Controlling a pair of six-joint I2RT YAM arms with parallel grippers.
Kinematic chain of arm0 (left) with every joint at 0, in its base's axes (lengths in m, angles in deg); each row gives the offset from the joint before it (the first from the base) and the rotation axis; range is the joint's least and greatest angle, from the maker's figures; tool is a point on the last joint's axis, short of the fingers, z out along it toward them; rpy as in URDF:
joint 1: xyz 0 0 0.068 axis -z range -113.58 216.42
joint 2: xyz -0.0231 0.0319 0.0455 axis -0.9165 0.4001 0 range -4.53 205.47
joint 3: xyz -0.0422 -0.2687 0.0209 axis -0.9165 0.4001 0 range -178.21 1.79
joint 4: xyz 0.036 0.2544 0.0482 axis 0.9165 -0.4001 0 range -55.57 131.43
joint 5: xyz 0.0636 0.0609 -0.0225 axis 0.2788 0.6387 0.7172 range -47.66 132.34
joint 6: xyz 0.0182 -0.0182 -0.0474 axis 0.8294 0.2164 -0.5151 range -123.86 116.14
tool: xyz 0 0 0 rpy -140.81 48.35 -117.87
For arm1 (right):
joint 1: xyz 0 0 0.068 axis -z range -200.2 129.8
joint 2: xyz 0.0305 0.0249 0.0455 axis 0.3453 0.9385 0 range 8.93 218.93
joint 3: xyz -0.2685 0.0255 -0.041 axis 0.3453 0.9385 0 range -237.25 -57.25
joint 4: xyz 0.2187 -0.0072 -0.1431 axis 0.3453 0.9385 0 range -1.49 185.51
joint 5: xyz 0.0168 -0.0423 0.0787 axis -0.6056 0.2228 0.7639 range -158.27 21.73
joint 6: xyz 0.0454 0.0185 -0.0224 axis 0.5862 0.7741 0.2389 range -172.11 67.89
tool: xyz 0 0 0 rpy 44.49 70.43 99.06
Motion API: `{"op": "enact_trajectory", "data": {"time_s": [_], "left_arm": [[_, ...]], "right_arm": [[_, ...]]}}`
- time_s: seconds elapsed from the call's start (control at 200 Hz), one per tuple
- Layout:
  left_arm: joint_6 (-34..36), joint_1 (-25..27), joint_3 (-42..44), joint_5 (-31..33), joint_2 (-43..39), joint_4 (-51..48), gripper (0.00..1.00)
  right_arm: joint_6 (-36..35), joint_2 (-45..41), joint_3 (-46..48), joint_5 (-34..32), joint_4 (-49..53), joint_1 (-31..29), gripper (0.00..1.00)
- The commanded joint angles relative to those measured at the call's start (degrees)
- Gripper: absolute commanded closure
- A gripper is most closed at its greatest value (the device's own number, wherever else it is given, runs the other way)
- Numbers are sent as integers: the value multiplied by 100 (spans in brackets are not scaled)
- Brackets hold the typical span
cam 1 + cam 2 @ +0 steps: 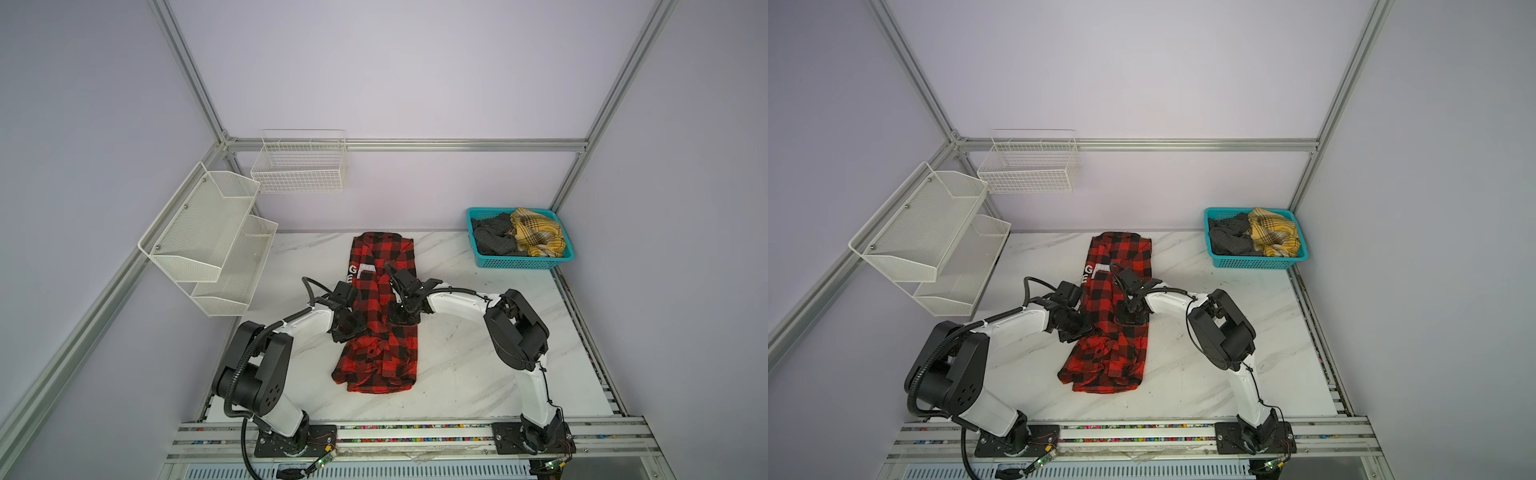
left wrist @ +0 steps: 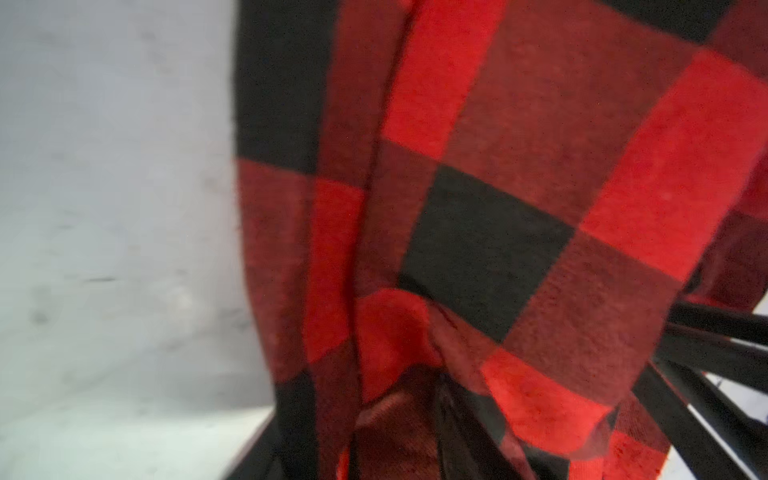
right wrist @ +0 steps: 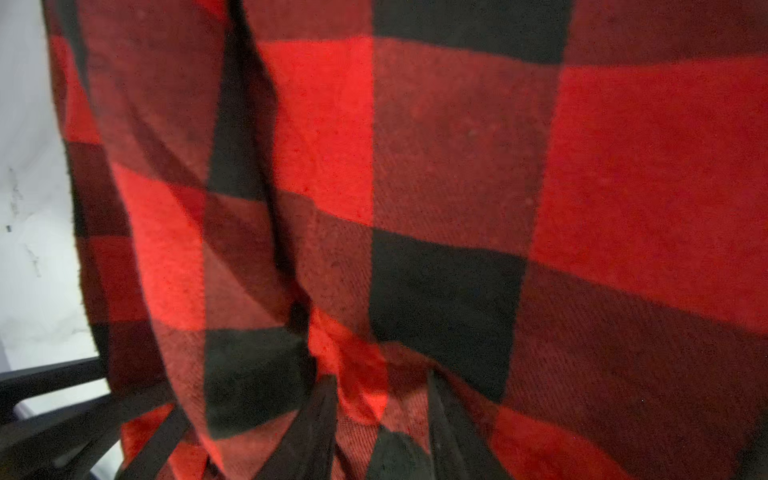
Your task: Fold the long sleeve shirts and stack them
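Red-and-black flannel shirt (image 1: 376, 307) lies lengthwise on the counter (image 1: 457, 365), left gripper (image 2: 374, 424) and right gripper (image 3: 382, 399) part open on it around mid-length, apparently to fold it crosswise.

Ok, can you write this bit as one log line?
left claw: part open on check shirt | right claw: part open on it too | shirt: folded narrow, on table
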Motion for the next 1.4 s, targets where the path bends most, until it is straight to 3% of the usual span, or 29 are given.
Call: {"op": "enact_trajectory", "data": {"time_s": [0.0,0.13,0.245,0.405,0.5,0.615,0.775,0.91,1.125,1.395], "left_arm": [[-623,490,-180,110,669,261,54],[-870,782,-788,218,1030,148,54],[-1155,903,-889,524,682,-295,44],[-1565,998,-359,761,-649,-1118,32],[-1897,1000,280,752,-1665,-1270,31],[-2218,1038,941,542,-2185,-1102,32],[-2365,1086,1447,63,-2121,-270,34],[-2172,1079,1327,-353,-1508,132,37],[-1830,1097,1409,-737,-1525,213,37],[-1656,1092,1806,-1391,-1554,463,38]], "right_arm": [[-159,-474,399,-467,528,615,61],[-607,-782,289,-387,802,876,59],[-927,-1076,156,-424,1045,832,53],[-905,-1858,526,-569,1109,708,47],[-953,-2173,972,-446,900,495,47],[-916,-2210,1325,-397,655,108,44],[-788,-2130,1413,-606,694,-241,44],[-547,-2166,1511,-1025,907,-337,48],[281,-2813,1856,-1409,1278,-323,38],[418,-3210,2733,-1143,1084,-22,37]]}}
